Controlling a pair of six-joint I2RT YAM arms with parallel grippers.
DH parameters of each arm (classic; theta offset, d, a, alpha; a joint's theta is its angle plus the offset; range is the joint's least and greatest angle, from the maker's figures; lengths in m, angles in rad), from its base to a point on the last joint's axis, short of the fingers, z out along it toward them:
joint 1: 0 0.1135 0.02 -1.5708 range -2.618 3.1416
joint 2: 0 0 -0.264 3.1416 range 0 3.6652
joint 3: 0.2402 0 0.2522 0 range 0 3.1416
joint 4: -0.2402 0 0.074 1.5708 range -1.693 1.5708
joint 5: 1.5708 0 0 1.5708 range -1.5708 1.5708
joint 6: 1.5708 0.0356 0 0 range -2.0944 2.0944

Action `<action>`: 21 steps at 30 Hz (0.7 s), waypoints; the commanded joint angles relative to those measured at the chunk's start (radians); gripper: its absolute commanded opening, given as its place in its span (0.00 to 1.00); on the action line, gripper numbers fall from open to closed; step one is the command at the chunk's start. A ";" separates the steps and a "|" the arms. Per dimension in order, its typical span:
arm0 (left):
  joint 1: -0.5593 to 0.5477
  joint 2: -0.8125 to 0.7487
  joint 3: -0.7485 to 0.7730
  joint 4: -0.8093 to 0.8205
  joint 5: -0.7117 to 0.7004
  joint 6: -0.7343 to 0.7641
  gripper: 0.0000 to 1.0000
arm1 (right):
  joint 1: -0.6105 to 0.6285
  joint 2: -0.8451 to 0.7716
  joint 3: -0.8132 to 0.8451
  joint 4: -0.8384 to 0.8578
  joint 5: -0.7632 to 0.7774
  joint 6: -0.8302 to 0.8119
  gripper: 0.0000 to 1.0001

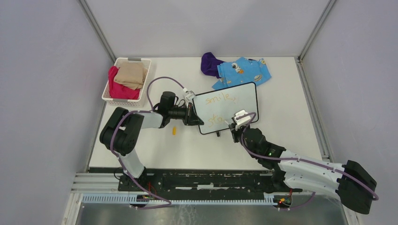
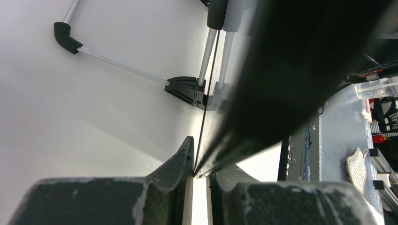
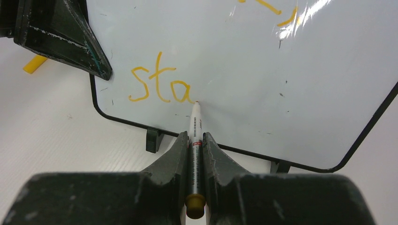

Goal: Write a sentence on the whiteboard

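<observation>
The whiteboard [image 1: 234, 101] lies mid-table, black-framed, with orange writing: "smile," [image 1: 220, 98] on top and "sta" [image 1: 217, 121] below, also clear in the right wrist view [image 3: 159, 86]. My left gripper [image 1: 191, 114] is shut on the board's left edge [image 2: 202, 136], seen edge-on between the jaws. My right gripper [image 1: 236, 123] is shut on a white marker [image 3: 195, 136] with a yellow end; its tip touches the board [image 3: 281, 56] just right of the "a". The left fingers [image 3: 70, 42] show at the board's corner.
A yellow marker cap [image 1: 173, 131] lies on the table left of the board. A white basket [image 1: 118, 61] with red and beige cloth stands at the back left. A purple cloth [image 1: 210, 63] and blue patterned cloth [image 1: 244, 71] lie behind the board.
</observation>
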 commanded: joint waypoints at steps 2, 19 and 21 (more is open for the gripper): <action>-0.015 0.040 0.001 -0.088 -0.100 0.065 0.02 | -0.004 0.001 0.081 0.019 0.021 -0.032 0.00; -0.017 0.042 0.004 -0.093 -0.099 0.068 0.02 | -0.016 0.057 0.096 0.042 0.026 -0.046 0.00; -0.016 0.042 0.003 -0.093 -0.099 0.068 0.02 | -0.019 0.056 0.087 0.042 0.027 -0.042 0.00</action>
